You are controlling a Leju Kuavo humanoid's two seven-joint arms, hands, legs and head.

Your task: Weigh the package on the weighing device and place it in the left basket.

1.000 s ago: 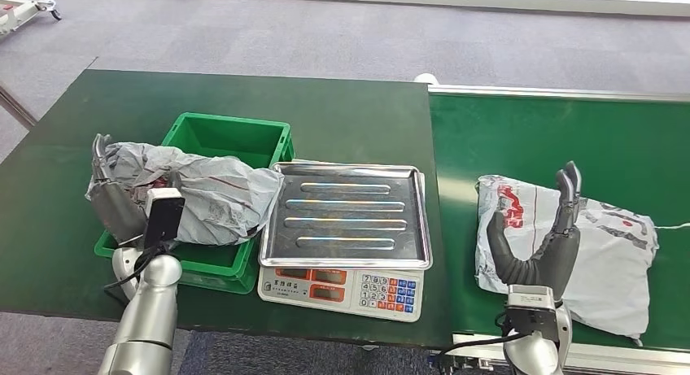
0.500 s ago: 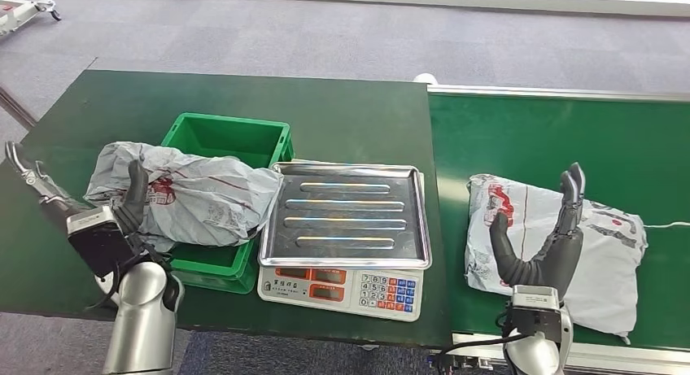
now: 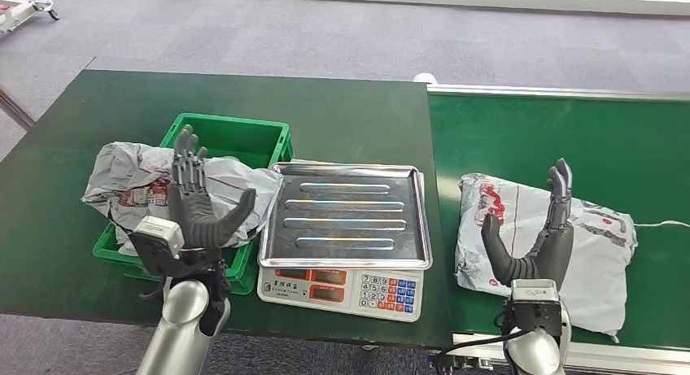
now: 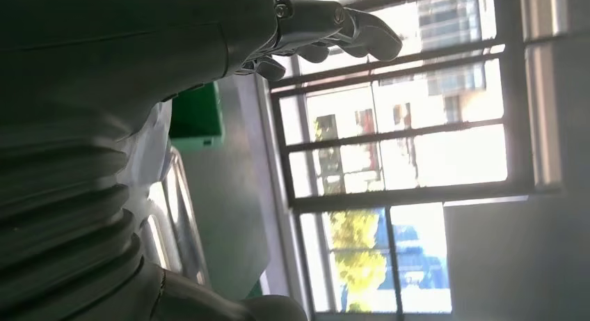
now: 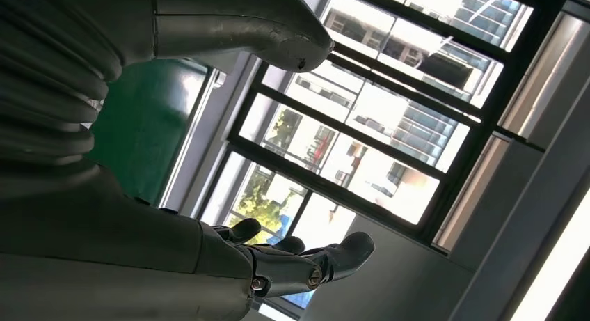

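Head view: two grey packages, one green basket (image 3: 213, 136), one scale (image 3: 346, 237), two hands. One package (image 3: 146, 188) lies across the basket near the table's left edge; the left hand (image 3: 195, 212) is raised in front of it, fingers (image 3: 187, 159) spread wide, holding nothing. The other package (image 3: 606, 241) lies on the green conveyor (image 3: 569, 131) near its front edge; the right hand (image 3: 533, 241) stands over it, fingers (image 3: 557, 188) upright and apart, holding nothing.
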